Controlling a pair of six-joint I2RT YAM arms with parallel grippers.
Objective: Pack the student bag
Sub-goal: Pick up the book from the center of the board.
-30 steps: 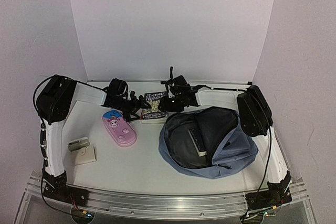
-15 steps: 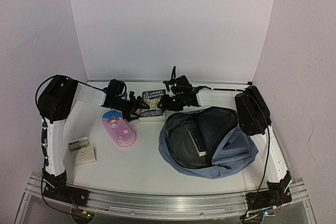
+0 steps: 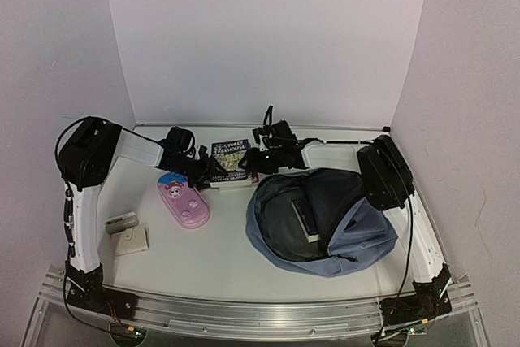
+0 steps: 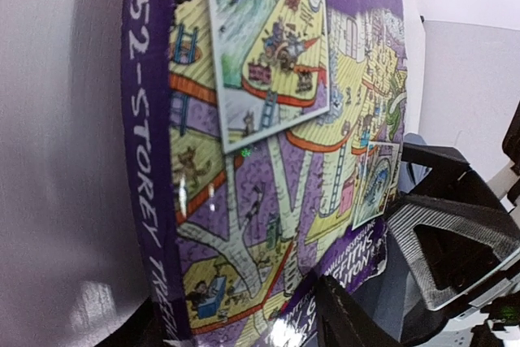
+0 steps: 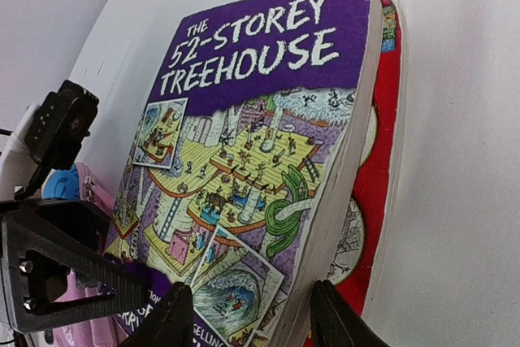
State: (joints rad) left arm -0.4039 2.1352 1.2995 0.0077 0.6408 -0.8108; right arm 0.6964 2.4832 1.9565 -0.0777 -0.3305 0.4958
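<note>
Moving the Treehouse book, pinched by the right gripper while the left gripper straddles its spine, hold unclear, needs a lift over the rim into the student bag at four o'clock

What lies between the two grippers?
The purple book, over a red book, lies between left gripper and right gripper; the top view and both wrist views show it.

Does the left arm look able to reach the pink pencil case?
Probably yes: the pink pencil case lies uncovered beside the left gripper, which first must leave the Treehouse book.
</note>
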